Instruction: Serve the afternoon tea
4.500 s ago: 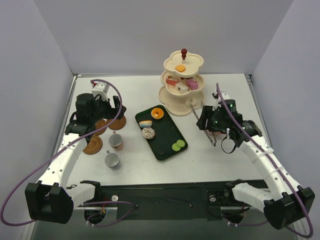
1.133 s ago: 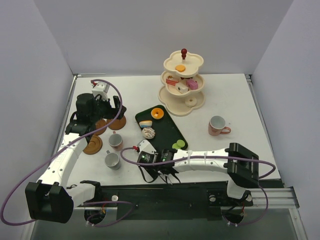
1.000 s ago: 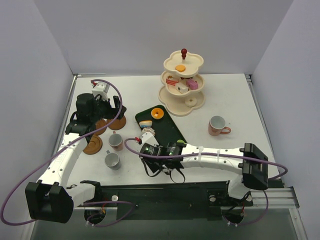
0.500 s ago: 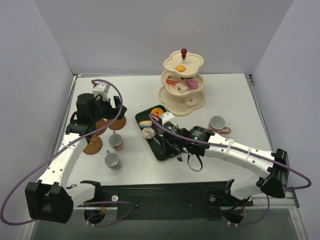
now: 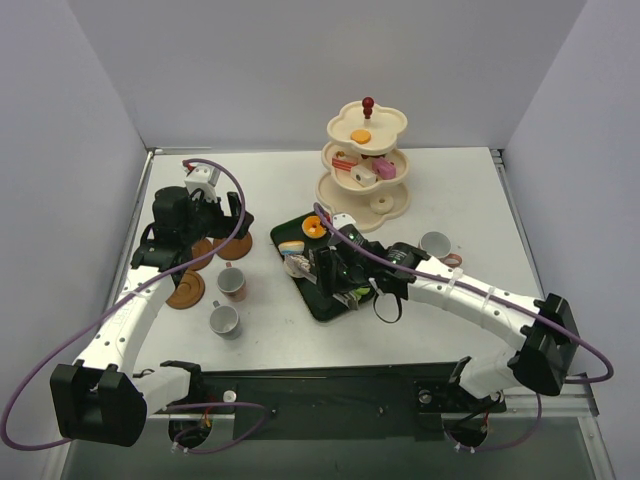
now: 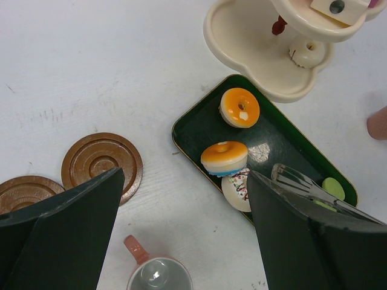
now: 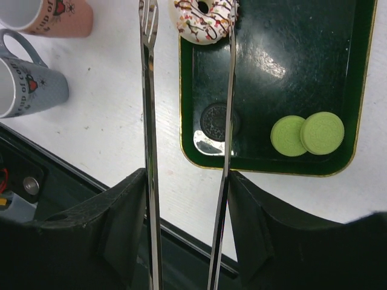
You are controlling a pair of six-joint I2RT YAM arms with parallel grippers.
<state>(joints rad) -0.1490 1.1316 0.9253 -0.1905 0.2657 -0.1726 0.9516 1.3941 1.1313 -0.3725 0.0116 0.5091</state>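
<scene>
My right gripper is shut on long metal tongs and hangs over the dark green tray. The tongs' arms are spread, their tips by a white sprinkled donut, and the right arm crosses its edge. Two green macarons and a dark cookie lie on the tray. An orange donut and an orange-topped sweet sit at its far end. The cream three-tier stand holds several sweets. My left gripper is open above the brown saucers.
A pink cup and a grey cup stand left of the tray, and another pink cup stands to its right. Three saucers lie at the left, one of them nearest the cups. Walls enclose the table on three sides.
My right arm has swung with the tongs from the table's front edge up over the tray, toward the white donut. The left arm has not moved.
</scene>
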